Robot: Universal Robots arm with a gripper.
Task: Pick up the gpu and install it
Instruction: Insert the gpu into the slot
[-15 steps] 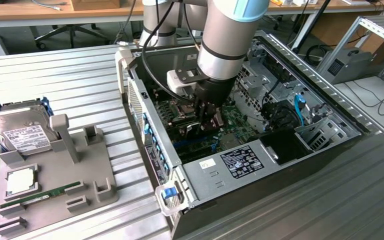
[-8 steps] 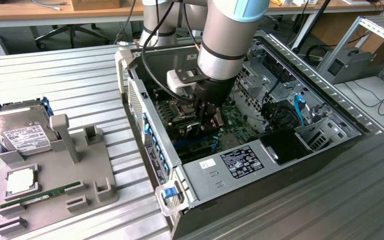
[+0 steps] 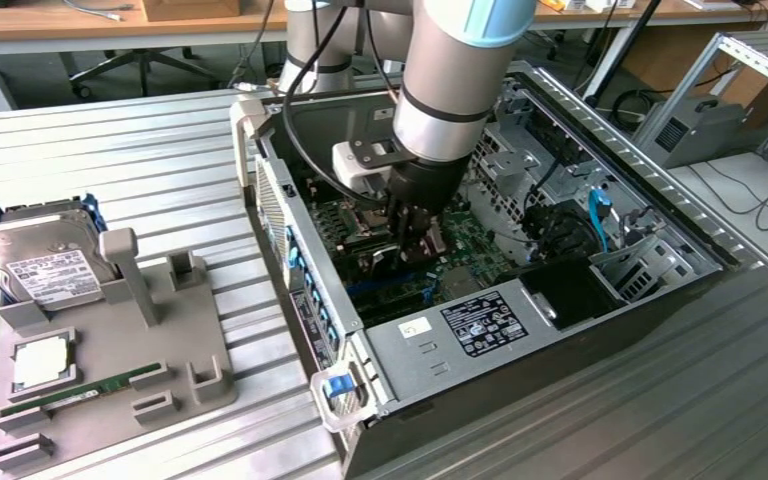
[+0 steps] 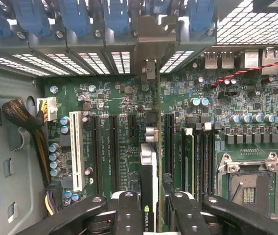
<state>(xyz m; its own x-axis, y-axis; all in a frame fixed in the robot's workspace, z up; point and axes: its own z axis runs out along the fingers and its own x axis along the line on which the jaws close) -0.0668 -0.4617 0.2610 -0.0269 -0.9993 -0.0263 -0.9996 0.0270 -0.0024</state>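
Observation:
My gripper (image 3: 411, 238) reaches down into the open computer case (image 3: 491, 345) over the green motherboard (image 4: 104, 98). It is shut on the gpu (image 4: 149, 164), which the wrist view shows edge-on between the black fingers (image 4: 129, 215). The card stands upright, with a white and green label near the fingers. Its grey metal bracket (image 4: 151, 39) lies against the row of rear slot openings. The card's lower edge runs along a gap between the long black expansion slots (image 4: 114, 147). Whether it is seated in a slot I cannot tell.
A grey holder (image 3: 157, 360) beside the case carries a hard drive (image 3: 37, 265), a processor (image 3: 40, 362) and a green memory stick (image 3: 84, 390). Inside the case are a bare processor socket (image 4: 246, 181), a sleeved cable bundle (image 4: 21, 117) and blue slot latches (image 4: 75, 14).

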